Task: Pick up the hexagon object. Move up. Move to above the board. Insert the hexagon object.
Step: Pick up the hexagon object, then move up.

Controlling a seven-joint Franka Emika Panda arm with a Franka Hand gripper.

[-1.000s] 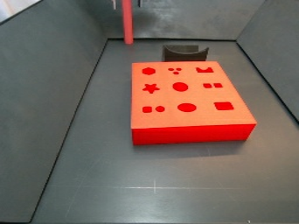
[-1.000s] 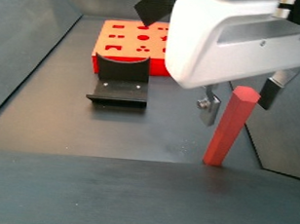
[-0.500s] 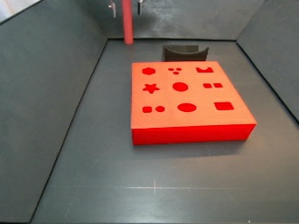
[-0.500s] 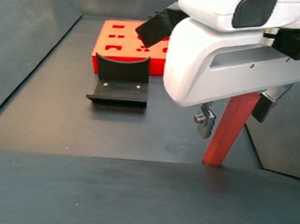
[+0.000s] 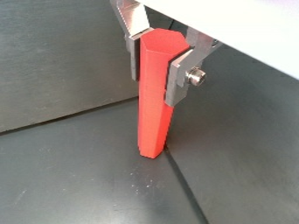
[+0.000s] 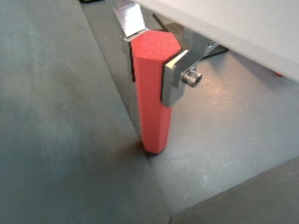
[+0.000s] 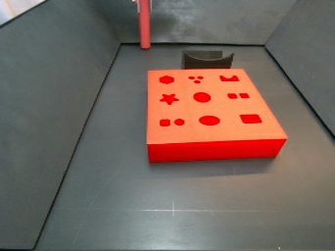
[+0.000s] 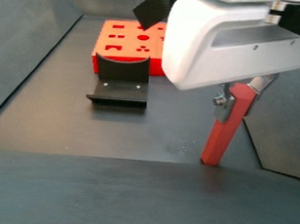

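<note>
The hexagon object (image 5: 153,105) is a long red six-sided rod standing upright with its foot on the dark floor near a wall. My gripper (image 5: 156,54) is at the rod's top, shut on it, with a silver finger (image 5: 181,74) pressed on each side. Both wrist views show this grip, and the rod (image 6: 155,105) fills the gap of the gripper (image 6: 152,66). In a side view the rod (image 8: 227,130) stands under the white gripper body (image 8: 237,38). The board (image 7: 210,108), a red-orange block with shaped holes, lies apart from the rod (image 7: 143,25); it also shows in the facing side view (image 8: 129,39).
The dark fixture (image 7: 205,59) stands just beyond the board's far edge; it also shows in a side view (image 8: 118,85), between the board and the rod. Grey walls (image 7: 66,78) enclose the floor on several sides, and one stands close beside the rod.
The fingers have closed onto the rod's top. The gripper body has shifted slightly. The rod's foot stays at about the same spot on the floor.
</note>
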